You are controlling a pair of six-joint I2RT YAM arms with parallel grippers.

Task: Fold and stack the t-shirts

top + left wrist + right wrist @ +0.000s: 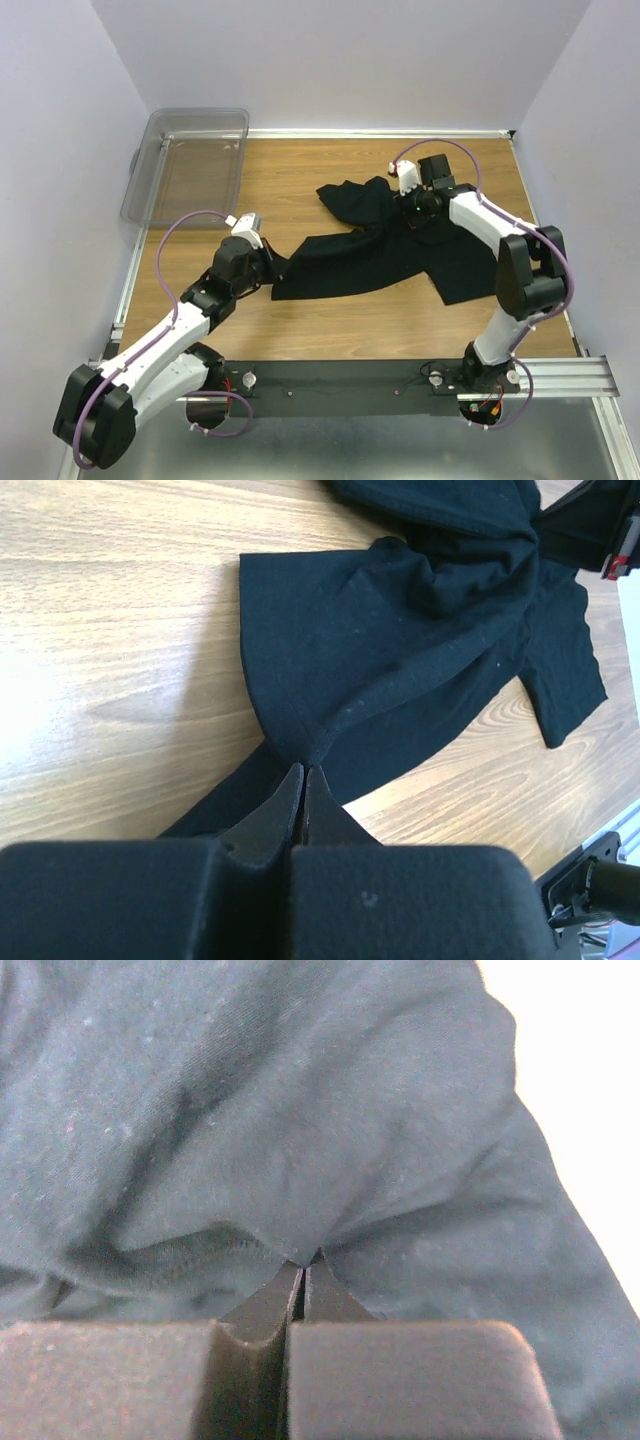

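Where the wooden tabletop [300,170] runs from its middle to its right side, black t-shirt cloth [345,262] lies crumpled and only partly spread, with one flatter panel toward the near left, a bunched heap toward the far middle, and another flap lying out under the right arm [490,225]. The left arm [170,335] reaches in from the near left, and the left jaws are closed tight on the near-left edge of the cloth. In the left wrist view the two fingertips [285,795] meet with no gap, and the hem of the cloth [400,650] is drawn to a small point right at them. The right arm bends over the far right part of the cloth. Its wrist view is filled with wrinkled dark fabric [300,1110], and the right jaws are pressed together, their fingertips [322,1285] pinching a pucker of the cloth where the folds gather. Between the two grips the fabric runs in slack diagonal creases. A clear plastic bin [190,165] sits at the far left corner of the tabletop, well apart from the cloth. Whether the dark cloth is one shirt or more cannot be told.
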